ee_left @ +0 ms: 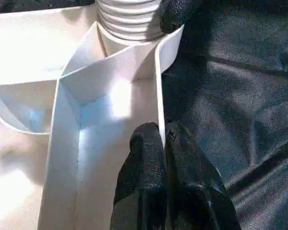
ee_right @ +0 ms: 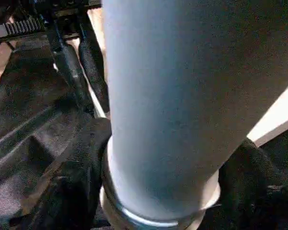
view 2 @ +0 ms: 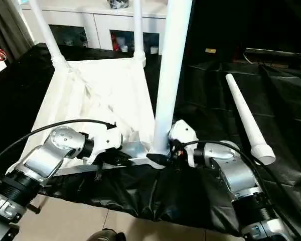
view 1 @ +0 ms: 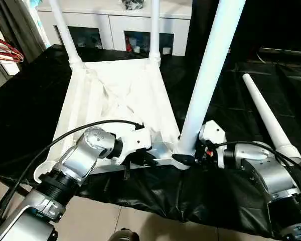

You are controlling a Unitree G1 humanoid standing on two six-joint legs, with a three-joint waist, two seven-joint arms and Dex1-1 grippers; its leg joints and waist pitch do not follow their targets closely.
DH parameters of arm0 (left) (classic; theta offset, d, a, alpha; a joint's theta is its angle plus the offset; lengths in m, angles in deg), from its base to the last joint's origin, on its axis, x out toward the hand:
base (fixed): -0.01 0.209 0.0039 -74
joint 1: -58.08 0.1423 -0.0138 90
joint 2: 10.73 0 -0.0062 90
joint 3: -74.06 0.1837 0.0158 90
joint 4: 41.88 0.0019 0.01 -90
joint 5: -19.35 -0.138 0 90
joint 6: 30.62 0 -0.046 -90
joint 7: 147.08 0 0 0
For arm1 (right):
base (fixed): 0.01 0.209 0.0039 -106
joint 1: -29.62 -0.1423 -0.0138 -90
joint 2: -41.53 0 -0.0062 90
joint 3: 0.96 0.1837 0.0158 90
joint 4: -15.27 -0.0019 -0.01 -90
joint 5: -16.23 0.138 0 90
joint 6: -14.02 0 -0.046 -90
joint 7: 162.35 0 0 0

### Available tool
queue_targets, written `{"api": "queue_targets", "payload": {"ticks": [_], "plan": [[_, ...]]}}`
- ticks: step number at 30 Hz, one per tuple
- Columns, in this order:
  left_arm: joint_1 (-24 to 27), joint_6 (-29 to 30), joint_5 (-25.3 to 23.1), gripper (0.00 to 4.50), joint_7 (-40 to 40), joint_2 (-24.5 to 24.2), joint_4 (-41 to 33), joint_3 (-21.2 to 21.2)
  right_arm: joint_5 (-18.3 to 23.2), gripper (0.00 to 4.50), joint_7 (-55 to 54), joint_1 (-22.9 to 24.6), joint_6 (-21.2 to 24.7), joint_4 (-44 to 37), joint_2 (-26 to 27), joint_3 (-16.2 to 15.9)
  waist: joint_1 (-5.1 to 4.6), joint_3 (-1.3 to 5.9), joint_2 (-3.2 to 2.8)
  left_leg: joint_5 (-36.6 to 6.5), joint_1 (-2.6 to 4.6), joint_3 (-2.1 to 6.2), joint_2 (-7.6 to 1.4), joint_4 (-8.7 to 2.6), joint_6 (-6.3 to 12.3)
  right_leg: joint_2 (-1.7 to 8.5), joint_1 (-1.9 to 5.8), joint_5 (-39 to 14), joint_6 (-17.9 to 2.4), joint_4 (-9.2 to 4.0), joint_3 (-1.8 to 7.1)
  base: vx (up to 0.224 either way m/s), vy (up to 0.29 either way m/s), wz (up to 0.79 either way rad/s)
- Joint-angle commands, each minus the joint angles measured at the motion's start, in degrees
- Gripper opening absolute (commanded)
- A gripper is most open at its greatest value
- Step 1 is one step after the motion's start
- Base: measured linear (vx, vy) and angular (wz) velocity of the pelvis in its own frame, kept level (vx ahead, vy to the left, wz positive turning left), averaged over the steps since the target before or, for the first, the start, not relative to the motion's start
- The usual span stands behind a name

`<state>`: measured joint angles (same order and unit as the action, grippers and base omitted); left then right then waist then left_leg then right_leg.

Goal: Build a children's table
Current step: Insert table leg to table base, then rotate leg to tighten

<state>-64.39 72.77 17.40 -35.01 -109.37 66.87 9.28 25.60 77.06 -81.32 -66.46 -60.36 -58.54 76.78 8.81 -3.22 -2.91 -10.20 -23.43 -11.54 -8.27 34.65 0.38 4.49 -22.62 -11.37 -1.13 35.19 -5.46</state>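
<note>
White leg (ee_right: 173,105) between right pincer (ee_right: 158,191) fingers.

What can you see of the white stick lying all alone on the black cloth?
The loose leg is a long white tube, plastic by its look, lying flat on the black cloth to the right of the upside-down tabletop. It widens toward a flared end nearest the robot. Neither gripper touches it.

no readable text, labels or signs

White tabletop (view 1: 115,95) upside down on black cloth, three legs upright, fourth leg (view 1: 269,116) lying beside
</note>
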Motion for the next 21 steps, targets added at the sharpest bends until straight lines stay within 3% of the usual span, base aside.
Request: {"api": "queue_targets", "payload": {"ticks": [1,7,10,13,15,18,19,21], "plan": [[-1.15,-1.90,0.23,0.00,-1.85,-0.03,-0.80,0.55,-0.31,2.79,0.57,-0.58,0.20,0.76,-0.01,-0.80,-0.15,4.38,0.58,-9.77,2.02,3.01,-6.13,-3.91,3.24,6.31,2.43,-6.46,-12.70,-3.71,3.88,0.000,0.000,0.00],[-1.06,-1.30,0.21,0.00,-0.91,0.22,-0.55,0.04,-0.19,2.72,0.47,-0.50,0.54,1.30,0.79,-0.69,-0.12,4.38,0.57,-9.78,2.00,3.04,-6.16,-3.90,3.00,6.33,2.41,-7.23,-12.48,-3.69,3.88,0.000,0.000,0.00],[-2.00,1.67,-0.49,0.00,5.12,2.84,1.93,-1.78,-1.29,2.72,-6.12,-0.19,0.92,4.93,3.93,0.65,-0.28,4.18,0.75,-10.43,2.00,3.00,-6.05,-3.93,2.69,6.47,2.28,-8.24,-12.79,-3.88,3.91,0.000,0.000,0.00],[-3.50,2.96,-1.35,0.00,12.70,6.49,5.15,-3.83,-3.48,2.72,-15.20,-0.86,0.50,9.41,7.55,2.14,-0.87,3.68,0.86,-16.01,2.79,3.16,-6.01,-4.40,-0.14,6.55,2.02,-16.69,-11.76,-4.95,3.91,0.000,0.000,0.00],[-4.66,6.20,-1.25,0.00,19.26,10.77,7.15,-5.66,-3.53,2.72,-25.18,-2.72,1.89,14.71,12.54,5.05,-1.42,3.59,1.00,-17.99,2.74,3.57,-6.01,-4.72,-2.13,6.82,2.28,-20.41,-10.41,-5.31,3.85,0.000,0.000,0.00],[-5.49,7.85,-1.22,0.00,23.61,14.01,8.41,-6.60,-3.56,2.72,-32.40,-4.54,2.41,18.62,15.95,6.90,-2.67,3.52,0.78,-21.10,2.78,3.90,-5.87,-5.14,-3.55,6.69,2.31,-22.35,-9.13,-5.63,3.72,0.000,0.000,0.00],[-6.14,8.33,-1.33,0.00,26.56,16.41,9.61,-6.96,-4.03,2.72,-36.87,-6.01,1.92,21.27,18.22,7.43,-2.78,3.61,0.61,-21.20,2.78,3.96,-5.84,-5.10,-3.65,6.86,2.26,-21.77,-9.31,-5.55,3.79,0.000,0.000,0.00],[-6.61,7.87,-1.71,0.00,28.64,18.37,10.74,-6.81,-5.01,2.72,-39.60,-7.27,0.52,23.19,20.18,7.23,-3.24,3.58,0.87,-20.40,2.74,3.73,-5.56,-4.91,-3.09,6.83,2.32,-20.30,-9.54,-5.79,3.92,0.000,0.000,0.00]]}}
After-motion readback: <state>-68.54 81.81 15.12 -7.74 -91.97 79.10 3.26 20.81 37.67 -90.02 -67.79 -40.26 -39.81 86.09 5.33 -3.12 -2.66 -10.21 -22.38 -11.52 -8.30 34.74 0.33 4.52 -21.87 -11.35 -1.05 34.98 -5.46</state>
